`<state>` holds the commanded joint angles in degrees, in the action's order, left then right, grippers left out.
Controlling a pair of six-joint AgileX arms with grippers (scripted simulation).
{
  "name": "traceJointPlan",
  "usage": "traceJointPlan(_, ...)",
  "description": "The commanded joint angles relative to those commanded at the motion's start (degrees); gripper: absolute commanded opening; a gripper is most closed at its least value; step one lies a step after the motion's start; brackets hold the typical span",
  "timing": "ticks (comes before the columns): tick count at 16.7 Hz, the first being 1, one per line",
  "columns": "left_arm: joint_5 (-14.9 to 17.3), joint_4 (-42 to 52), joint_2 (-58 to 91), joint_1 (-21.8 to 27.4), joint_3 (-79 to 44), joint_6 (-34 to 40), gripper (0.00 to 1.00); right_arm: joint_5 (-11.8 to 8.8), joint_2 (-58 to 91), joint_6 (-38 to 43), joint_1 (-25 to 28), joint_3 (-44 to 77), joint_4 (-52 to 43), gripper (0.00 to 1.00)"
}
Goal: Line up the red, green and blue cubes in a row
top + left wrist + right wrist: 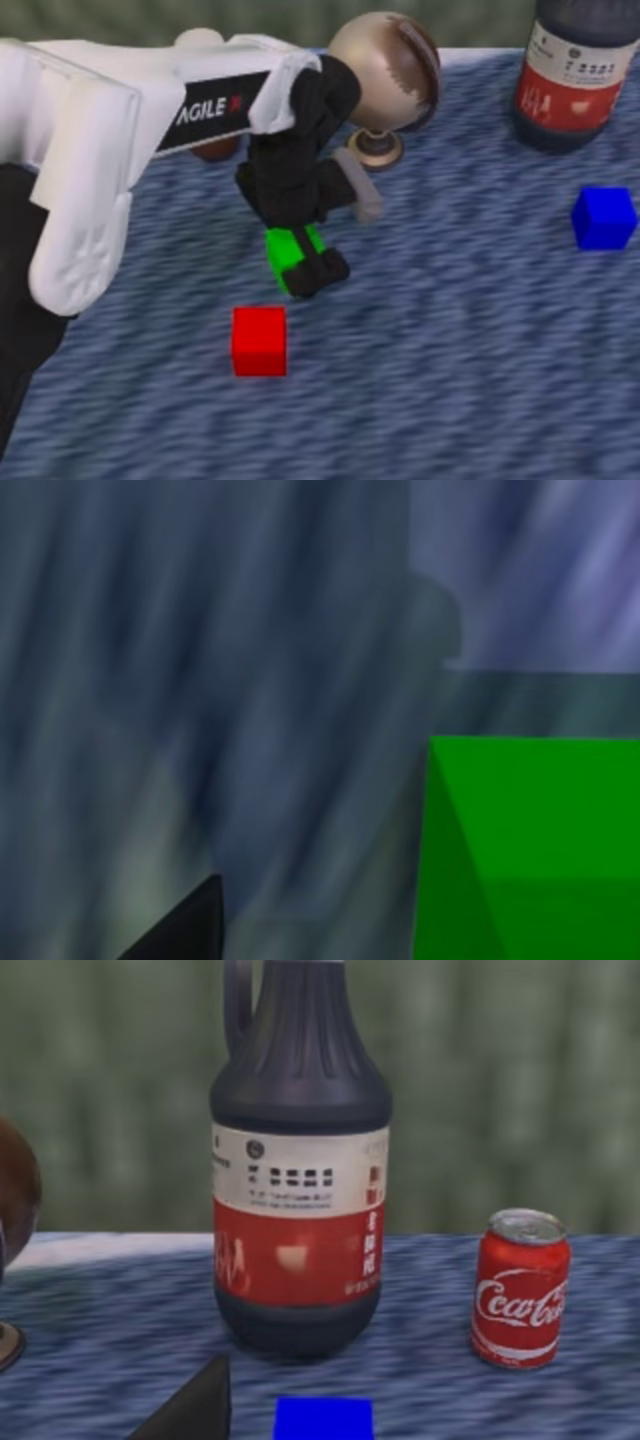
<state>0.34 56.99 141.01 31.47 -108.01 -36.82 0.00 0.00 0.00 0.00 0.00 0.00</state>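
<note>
Holding: nothing; left gripper (300, 262) is open at the green cube (288, 252), just above and right of the red cube (259, 341).
Red: on the table (450, 380), centre-left.
Blue: blue cube (603, 217) far right, well apart, untouched.
Right gripper: one fingertip visible.
Progress: no row yet; green unplaced, blue left.

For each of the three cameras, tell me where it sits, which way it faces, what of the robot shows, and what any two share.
Top view: above the table, looking down on the red cube, blue cube and dark bottle; the left arm reaches in, its tool around the green cube.
Left wrist view: close above the cloth, facing the green cube; one dark fingertip shows.
Right wrist view: low, facing the bottle, a cola can and the blue cube; one fingertip shows.
Shared: green cube in top and left wrist; bottle and blue cube in top and right wrist.
</note>
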Motion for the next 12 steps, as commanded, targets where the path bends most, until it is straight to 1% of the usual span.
traceJointPlan(12,0.0,0.0,0.0,0.0,0.0,0.0,0.10,0.0,0.0,0.0,0.0,0.0,0.0,1.00)
